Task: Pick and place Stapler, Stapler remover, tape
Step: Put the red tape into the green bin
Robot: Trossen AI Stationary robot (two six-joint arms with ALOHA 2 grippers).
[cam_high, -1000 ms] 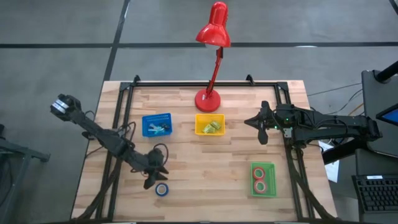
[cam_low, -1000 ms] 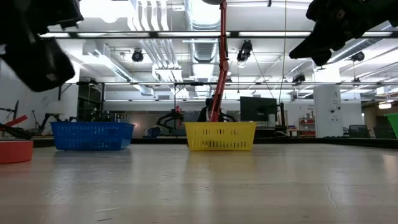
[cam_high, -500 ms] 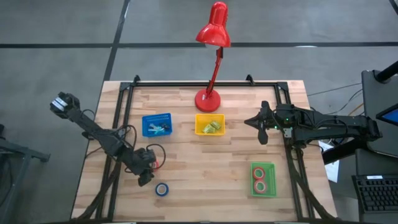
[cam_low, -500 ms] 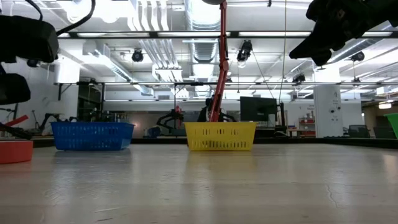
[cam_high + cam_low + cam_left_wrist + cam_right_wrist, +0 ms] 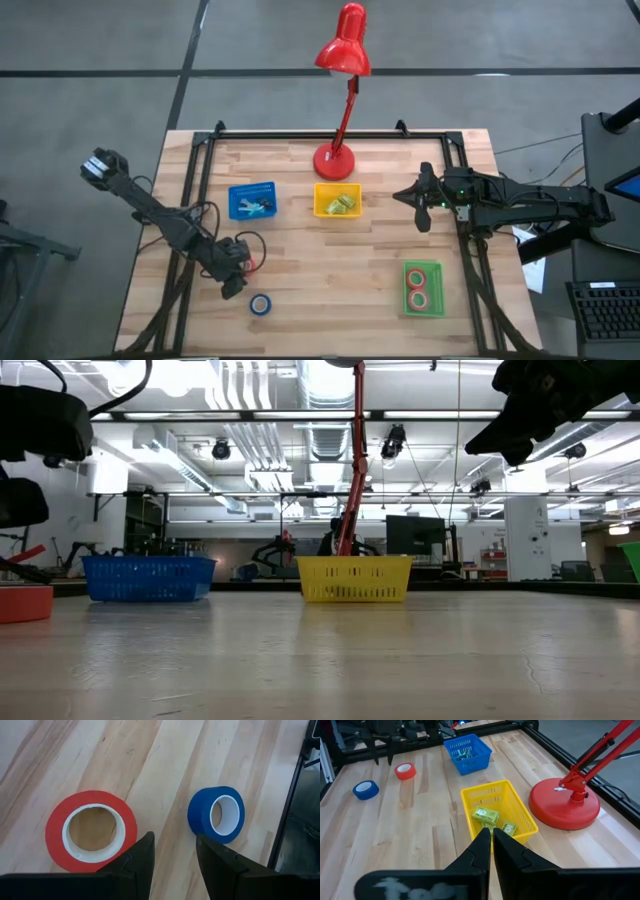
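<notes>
My left gripper [image 5: 172,857] is open and hovers over the near-left part of the table [image 5: 330,250], touching nothing. Its wrist view looks down on a red tape roll [image 5: 91,831] and a blue tape roll [image 5: 216,814]. Both rolls lie flat on the wood, apart from each other. The blue roll [image 5: 260,304] lies just beyond the gripper [image 5: 232,282] toward the near edge. Two more red rolls sit in the green bin [image 5: 424,289]. My right gripper [image 5: 490,845] is shut and empty, held high over the table's right side [image 5: 420,197].
A blue bin [image 5: 252,200] holds small light-blue items, and a yellow bin [image 5: 337,200] holds yellow-green items. The red lamp's base [image 5: 334,160] stands behind them near the far edge. A black frame runs along the table's left and right sides. Bare wood lies between the bins.
My left gripper has drawn back from beside the blue tape roll toward the table's left edge and come down, then kept still. Both loose tape rolls lie where they were.
</notes>
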